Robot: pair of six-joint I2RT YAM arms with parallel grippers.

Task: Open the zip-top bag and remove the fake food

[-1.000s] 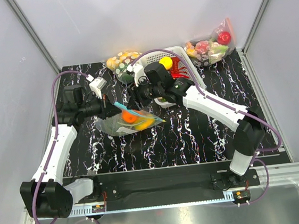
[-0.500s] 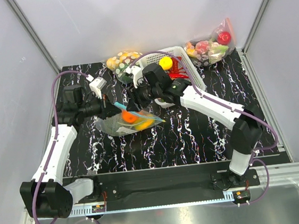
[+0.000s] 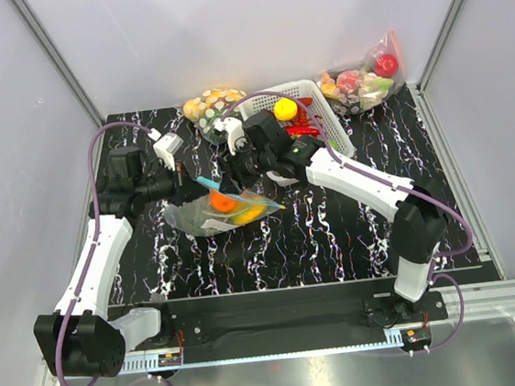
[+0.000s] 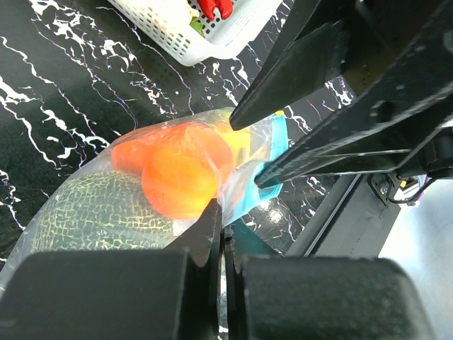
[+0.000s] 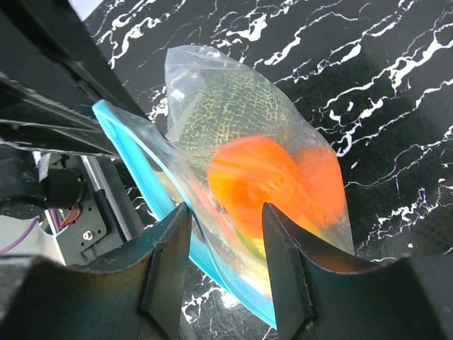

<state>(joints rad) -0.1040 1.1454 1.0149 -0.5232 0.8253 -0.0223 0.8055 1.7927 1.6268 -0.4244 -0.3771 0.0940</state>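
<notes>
The zip-top bag point(image 3: 222, 210) lies left of the table's middle, its teal strip raised toward the grippers. Inside are the fake food: round orange fruits point(image 3: 223, 202), a green netted ball point(image 5: 230, 113) and a yellow-green piece point(image 3: 251, 214). My left gripper point(image 3: 193, 190) is shut on the bag's edge by the teal strip; the left wrist view shows its jaws point(image 4: 223, 212) pinching the film beside an orange fruit point(image 4: 177, 180). My right gripper point(image 3: 228, 174) is open. In the right wrist view its fingers point(image 5: 223, 244) straddle the bag's mouth and teal strip point(image 5: 141, 166).
A white basket point(image 3: 327, 112) with a yellow ball and red chillies stands behind the right gripper. A bag of yellow-and-white spotted items point(image 3: 211, 101) and a bag with a red apple point(image 3: 361, 81) lie at the back edge. Walls close in on three sides.
My right gripper has moved a little down, closer onto the bag's mouth. The left gripper and the bag have stayed in place.
</notes>
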